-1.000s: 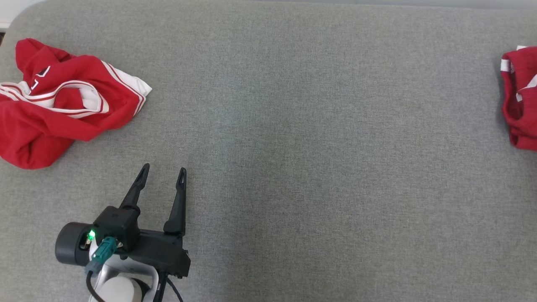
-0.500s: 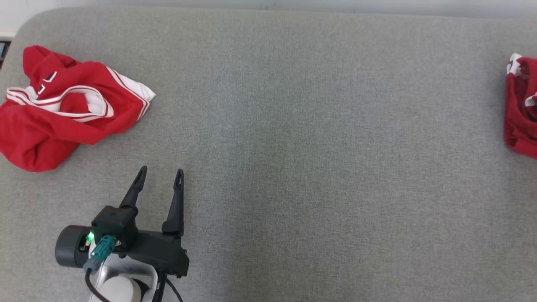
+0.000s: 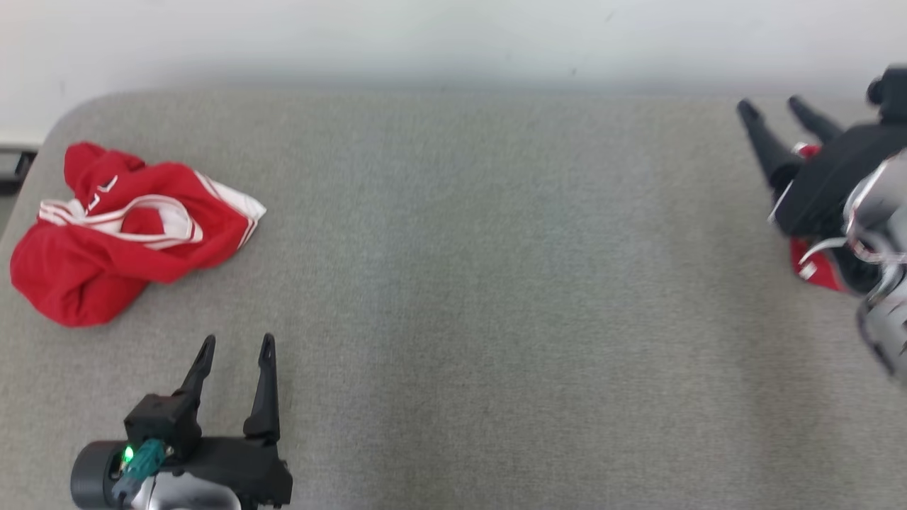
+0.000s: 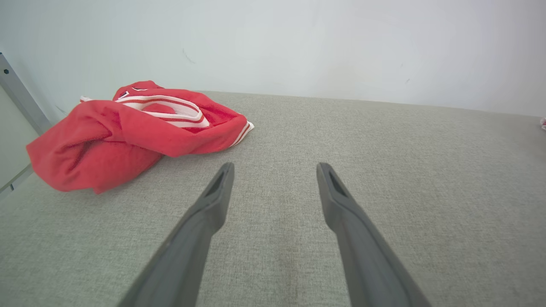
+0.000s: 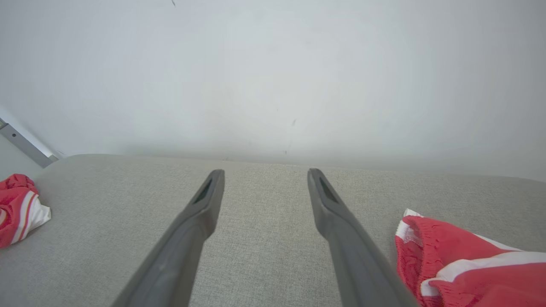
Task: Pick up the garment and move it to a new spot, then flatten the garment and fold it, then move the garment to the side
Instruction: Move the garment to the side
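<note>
A crumpled red garment with white stripes (image 3: 127, 234) lies at the table's far left, also seen in the left wrist view (image 4: 128, 132). My left gripper (image 3: 236, 343) hovers open above the grey surface just in front of it, nothing between its fingers (image 4: 276, 167). A second red garment with white trim (image 3: 815, 268) lies at the right edge, mostly hidden under my right arm. My right gripper (image 3: 771, 106) hovers open beyond it; in the right wrist view the gripper (image 5: 265, 174) is empty and this cloth (image 5: 460, 260) lies to its lower right.
The grey fabric-covered table (image 3: 482, 297) has a rounded back-left corner. A pale wall (image 3: 425, 35) runs right behind its far edge. A metal rail (image 4: 17, 89) stands beyond the left end.
The head camera has tilted up, so the whole picture has shifted down. My right arm has come into view over the right-hand garment, its fingers spread apart. The left gripper stays open.
</note>
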Motion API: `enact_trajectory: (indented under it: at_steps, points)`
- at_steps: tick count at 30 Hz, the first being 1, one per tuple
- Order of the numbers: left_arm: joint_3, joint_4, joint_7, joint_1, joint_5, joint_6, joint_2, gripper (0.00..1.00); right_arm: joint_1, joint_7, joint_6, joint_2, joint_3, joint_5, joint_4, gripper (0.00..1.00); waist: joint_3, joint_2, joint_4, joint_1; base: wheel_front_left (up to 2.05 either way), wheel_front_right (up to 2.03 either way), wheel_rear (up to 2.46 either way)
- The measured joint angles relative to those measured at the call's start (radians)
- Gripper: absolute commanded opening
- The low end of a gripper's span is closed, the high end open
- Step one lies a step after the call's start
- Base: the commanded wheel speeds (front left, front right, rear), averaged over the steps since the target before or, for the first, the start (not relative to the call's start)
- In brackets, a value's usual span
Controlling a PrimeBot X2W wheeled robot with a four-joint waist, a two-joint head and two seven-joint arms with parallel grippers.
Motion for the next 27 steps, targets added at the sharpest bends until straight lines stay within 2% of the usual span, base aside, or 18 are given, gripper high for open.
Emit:
enact_trajectory:
  at_steps: [5,8,11,16,27]
  points:
    - [0.009,0.002,-0.014,0.04,-0.002,0.0,0.002,1.0,0.12,-0.099,0.001,0.023,-0.025,0.024,-0.077,1.0,-0.053,-0.0001,-0.021,-0.0001,0.0,0.0,0.0]
    - [0.01,-0.004,-0.019,0.059,-0.002,0.0,0.001,1.0,0.2,-0.163,-0.018,0.026,-0.038,0.029,-0.13,1.0,-0.083,0.0,-0.033,0.0,0.0,0.0,0.0]
    - [0.011,-0.011,-0.021,0.084,-0.003,0.0,0.001,1.0,0.283,-0.223,-0.048,0.031,-0.04,0.026,-0.188,1.0,-0.112,-0.0001,-0.044,0.0,0.0,0.0,0.0]
    - [0.018,-0.02,-0.021,0.115,-0.004,0.0,0.001,1.0,0.455,-0.332,-0.125,0.039,-0.06,0.01,-0.287,1.0,-0.163,-0.0001,-0.059,0.0,0.0,0.0,0.0]
    - [0.048,-0.048,-0.02,0.173,-0.007,0.001,-0.002,1.0,0.617,-0.34,-0.171,0.056,-0.085,-0.026,-0.431,1.0,-0.22,-0.0001,-0.088,0.0,0.0,0.0,0.0]
